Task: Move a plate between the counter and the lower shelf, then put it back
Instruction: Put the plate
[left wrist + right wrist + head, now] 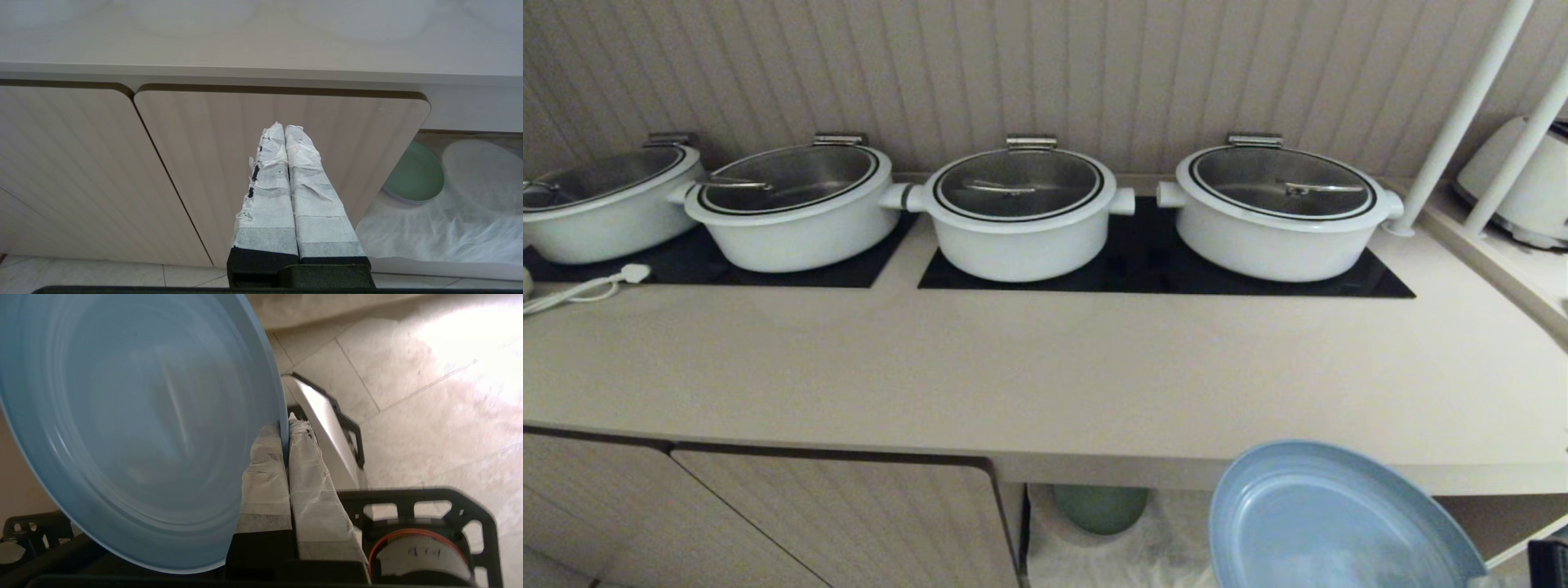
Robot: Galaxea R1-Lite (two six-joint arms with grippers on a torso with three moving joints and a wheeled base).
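The right gripper (287, 428) is clenched on the rim of the plate (1327, 523), held tilted below the table's (1045, 367) front edge, before the lower shelf (1111, 547). There, a green plate (414, 175) rests on white cloth (441, 232). The left gripper (284, 130) is clenched empty near the cabinet door (229, 163).

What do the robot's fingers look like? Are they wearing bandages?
Sort of! The left gripper has two long, tapering fingers wrapped in crinkly white tape, frayed along one edge, on a black base. The right gripper matches: white taped fingers on a black base.
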